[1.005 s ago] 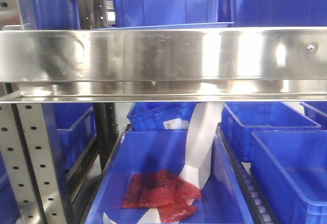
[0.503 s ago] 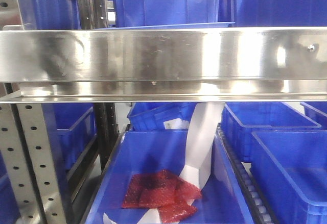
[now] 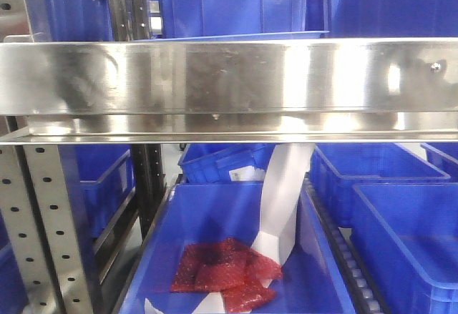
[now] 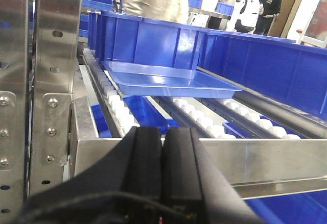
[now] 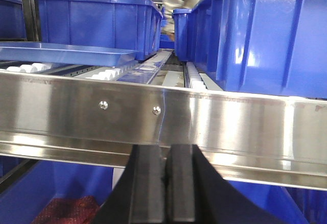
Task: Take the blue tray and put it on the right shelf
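Up on white rollers (image 4: 204,119), glossy shallow blue tray (image 4: 171,79), flared rim, both jaws clenched empty

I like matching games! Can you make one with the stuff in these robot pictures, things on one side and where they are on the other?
Things:
1. blue tray
2. red mesh bag
3. left tool
4. white strip

Places or states:
A. lying in the bottom of a deep blue bin
B. shut, empty, in front of the steel beam
C. resting on the white rollers
D. hanging down into the bin from under the beam

Pairs: 1-C, 2-A, 3-B, 4-D
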### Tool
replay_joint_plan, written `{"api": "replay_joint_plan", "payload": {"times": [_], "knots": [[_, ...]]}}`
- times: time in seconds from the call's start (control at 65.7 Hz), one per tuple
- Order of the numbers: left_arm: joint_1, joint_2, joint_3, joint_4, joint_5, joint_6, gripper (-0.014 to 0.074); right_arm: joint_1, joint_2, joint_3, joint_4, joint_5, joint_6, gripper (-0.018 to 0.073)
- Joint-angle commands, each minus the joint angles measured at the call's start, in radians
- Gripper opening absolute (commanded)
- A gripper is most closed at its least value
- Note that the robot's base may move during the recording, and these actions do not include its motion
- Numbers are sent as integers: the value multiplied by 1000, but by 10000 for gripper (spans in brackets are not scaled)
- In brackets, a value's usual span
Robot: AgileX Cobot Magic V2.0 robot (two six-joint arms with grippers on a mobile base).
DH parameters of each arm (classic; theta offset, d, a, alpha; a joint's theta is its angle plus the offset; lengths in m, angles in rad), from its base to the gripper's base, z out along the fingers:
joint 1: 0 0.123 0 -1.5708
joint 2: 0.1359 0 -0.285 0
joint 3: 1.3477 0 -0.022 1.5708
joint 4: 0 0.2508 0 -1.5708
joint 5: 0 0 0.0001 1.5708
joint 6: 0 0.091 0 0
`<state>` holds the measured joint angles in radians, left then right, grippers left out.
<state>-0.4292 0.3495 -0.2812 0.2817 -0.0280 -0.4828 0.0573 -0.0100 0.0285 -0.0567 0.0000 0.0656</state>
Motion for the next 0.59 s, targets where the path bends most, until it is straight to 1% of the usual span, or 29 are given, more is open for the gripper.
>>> {"api": "replay_joint_plan", "payload": {"times": [0.0, 0.122, 0.183, 0.213, 0.244, 0.274, 0.289, 0.305, 0.32, 0.335, 0.35, 0.366, 0.381, 0.457, 0.579], "knots": [[-5, 3, -28, 1, -91, -5, -48, -3, -21, -22, 1, -88, -8, 54], [-1, 1, -26, 5, -89, -3, -48, -3, -21, -22, 1, -88, -8, 54], [12, -15, -26, 2, -91, -3, -48, -3, -21, -22, 1, -88, -8, 54], [24, -28, -25, -8, -89, 12, -48, -3, -21, -22, 1, -88, -8, 54], [42, -43, -19, -38, -83, 78, -48, -3, -21, -22, 1, -88, -8, 54], [72, -64, -7, -102, -58, 215, -48, -3, -21, -22, 1, -88, -8, 54], [83, -73, -2, -160, -47, 264, -48, -3, -21, -22, 1, -88, -8, 54], [102, -87, 8, -201, -31, 338, -48, -3, -21, -22, 1, -88, -8, 54], [115, -97, 16, -260, -22, 386, -48, -3, -21, -22, 1, -88, -8, 54], [135, -113, 30, -296, -17, 449, -48, -3, -21, -22, 1, -88, -8, 54], [150, -124, 42, -338, -15, 483, -48, -3, -21, -22, 1, -88, -8, 54], [171, -142, 59, -355, -17, 513, -48, -3, -21, -22, 1, -88, -8, 54], [185, -154, 71, -368, -17, 525, -48, -3, -21, -22, 1, -88, -8, 54], [260, -234, 148, -372, -19, 528, -48, -3, -21, -22, 1, -88, -8, 54], [317, -344, 243, -396, -14, 528, -48, -3, -21, -22, 1, -88, -8, 54]]}}
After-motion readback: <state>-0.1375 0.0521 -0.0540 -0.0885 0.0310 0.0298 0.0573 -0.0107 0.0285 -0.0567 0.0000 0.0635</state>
